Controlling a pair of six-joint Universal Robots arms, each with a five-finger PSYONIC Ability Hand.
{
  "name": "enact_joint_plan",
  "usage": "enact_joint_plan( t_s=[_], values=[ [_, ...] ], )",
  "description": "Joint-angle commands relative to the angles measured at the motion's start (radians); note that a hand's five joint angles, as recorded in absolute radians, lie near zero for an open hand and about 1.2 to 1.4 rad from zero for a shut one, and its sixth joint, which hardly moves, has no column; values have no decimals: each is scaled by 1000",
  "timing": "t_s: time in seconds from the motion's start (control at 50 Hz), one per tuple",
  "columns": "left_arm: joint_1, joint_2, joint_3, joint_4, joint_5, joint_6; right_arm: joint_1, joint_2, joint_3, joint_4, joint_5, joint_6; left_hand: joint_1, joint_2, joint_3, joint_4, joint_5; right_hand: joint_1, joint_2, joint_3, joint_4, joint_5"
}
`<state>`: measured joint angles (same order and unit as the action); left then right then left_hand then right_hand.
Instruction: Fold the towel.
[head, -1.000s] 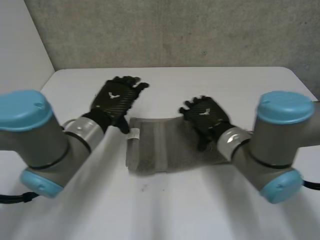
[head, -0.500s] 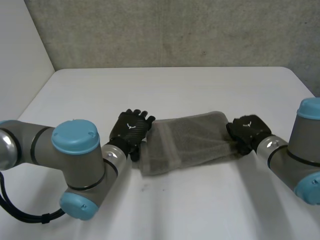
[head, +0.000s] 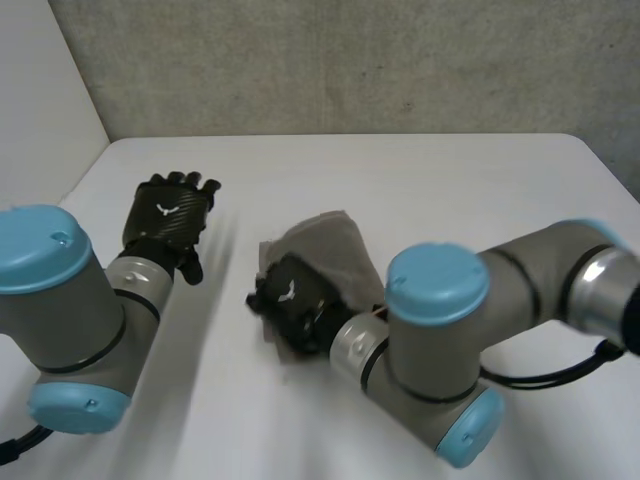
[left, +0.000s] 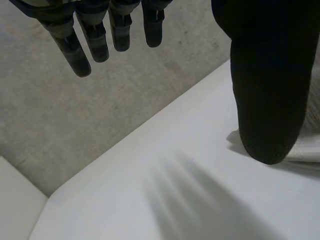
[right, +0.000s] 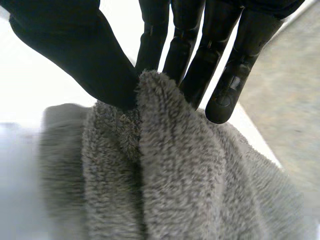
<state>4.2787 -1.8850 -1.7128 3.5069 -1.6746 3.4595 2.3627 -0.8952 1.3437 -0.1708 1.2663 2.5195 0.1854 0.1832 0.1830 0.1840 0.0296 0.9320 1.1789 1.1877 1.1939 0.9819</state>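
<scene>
The grey towel (head: 335, 245) lies bunched in the middle of the white table (head: 450, 180), doubled over on itself. My right hand (head: 293, 298) sits at the towel's left end, its arm reaching across from the right. In the right wrist view its thumb (right: 75, 50) and fingers (right: 192, 55) pinch a raised fold of the towel (right: 165, 175). My left hand (head: 168, 212) hovers to the left of the towel, apart from it. Seen from the left wrist, that hand (left: 265, 90) has straight, spread fingers holding nothing, and a corner of the towel (left: 307, 150) lies beside its thumb.
A grey textured wall (head: 350, 60) stands behind the table's far edge. A pale wall (head: 40, 100) borders the table on the left. My right arm's elbow (head: 440, 350) hangs over the table's front middle.
My right hand has swept from the towel's right end over to its left end with the cloth pinched, doubling it over. The left hand has drawn back to the left, off the towel.
</scene>
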Motion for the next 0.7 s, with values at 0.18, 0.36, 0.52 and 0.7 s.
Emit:
enact_joint_plan(
  t_s=[0.18, 0.36, 0.52, 0.7],
  values=[
    [-74, -16, 74, 1, 42, -112, -141, -181, 6, 5, 44, 357, 10, 13, 13, 12, -8, -757, -1004, -1013, -1019, -982],
    [-201, -111, 183, -6, 97, -258, -281, -192, 5, 94, 42, 573, 19, 21, 22, 21, 0, -757, -1004, -1013, -1019, -982],
    [-232, -247, 275, -19, 147, -298, -329, -117, -17, 113, 41, 571, 31, 33, 33, 32, 12, -757, -1004, -1013, -1019, -982],
    [-195, -318, 299, -66, 125, -296, -316, -30, -69, 128, 24, 556, 34, 36, 36, 35, 15, -757, -1004, -1013, -1019, -982]
  ],
)
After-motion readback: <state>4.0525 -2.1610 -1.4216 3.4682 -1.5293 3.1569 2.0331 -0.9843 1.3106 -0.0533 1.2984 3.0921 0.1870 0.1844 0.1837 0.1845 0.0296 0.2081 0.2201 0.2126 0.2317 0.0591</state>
